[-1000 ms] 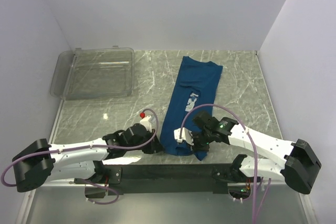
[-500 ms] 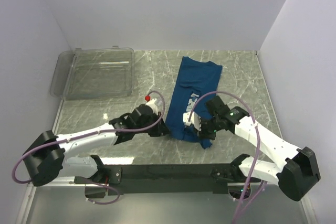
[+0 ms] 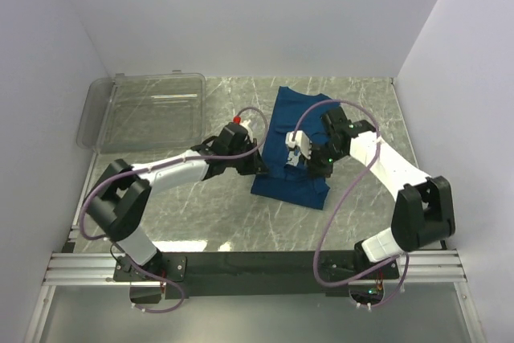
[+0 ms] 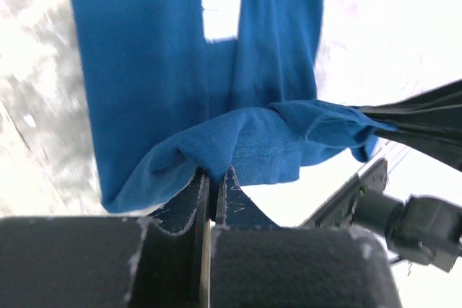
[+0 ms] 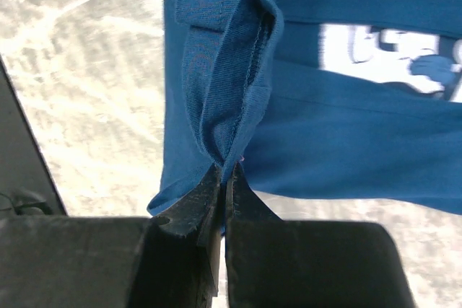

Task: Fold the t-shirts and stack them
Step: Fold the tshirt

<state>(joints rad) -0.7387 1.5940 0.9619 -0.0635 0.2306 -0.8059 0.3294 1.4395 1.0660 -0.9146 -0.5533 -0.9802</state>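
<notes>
The dark blue t-shirt (image 3: 299, 114) is laid lengthwise on the grey marbled surface (image 3: 201, 214), right of centre, with its far part flat. Its near part is raised off the surface and held by both arms. The left tool (image 3: 262, 168) is clamped on the left side of the raised cloth. In the left wrist view a bunch of blue fabric is pinched between the closed tips, with no gap between them. The right tool (image 3: 316, 168) is clamped on the right side. In the right wrist view a loop of hemmed fabric is gripped between its closed tips. The cloth is stretched from one tool to the other. A pale print (image 5: 375, 55) is seen on the flat part beyond the grip. A clear plastic bin (image 3: 144, 110) is placed at the far left of the surface, well apart from the t-shirt.
</notes>
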